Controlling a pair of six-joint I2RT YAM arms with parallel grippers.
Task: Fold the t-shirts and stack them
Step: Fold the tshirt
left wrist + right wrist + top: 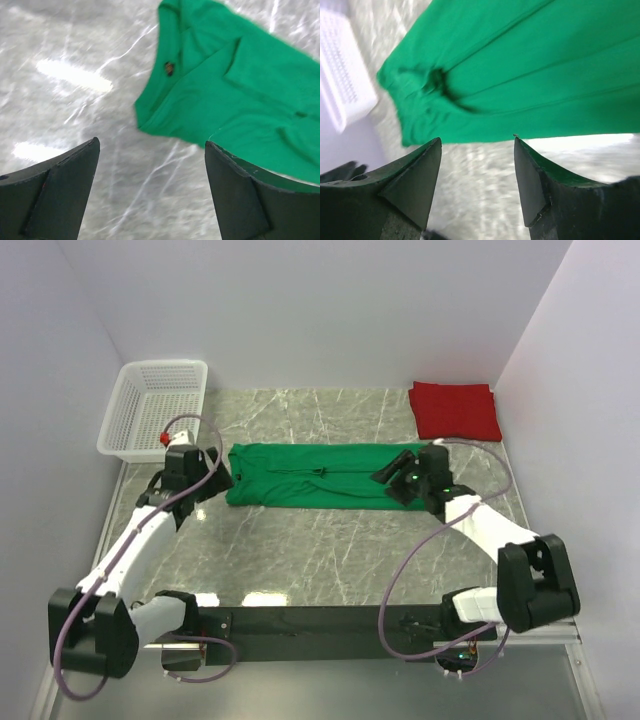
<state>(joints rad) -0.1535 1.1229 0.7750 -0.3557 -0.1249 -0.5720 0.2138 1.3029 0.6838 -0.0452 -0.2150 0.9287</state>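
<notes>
Marble bench [330, 550] — left end effector [218, 470] and right end effector [393, 472] gape empty beside the green t-shirt [310, 475] — uneven grabs could skew the fold.

The left arm [135, 540] and the right arm [487, 523] have glossy white shells on their long links, joined by chunky black joint housings. A thin mauve cable loops along each, the left cable [54, 660] and the right cable [383, 620]. A small red round cap [165, 438] sits at the left wrist. The left end effector [151, 142] and the right end effector [477, 139] carry matte black, wedge-shaped fingers [55, 190] with bevelled inner faces.
</notes>
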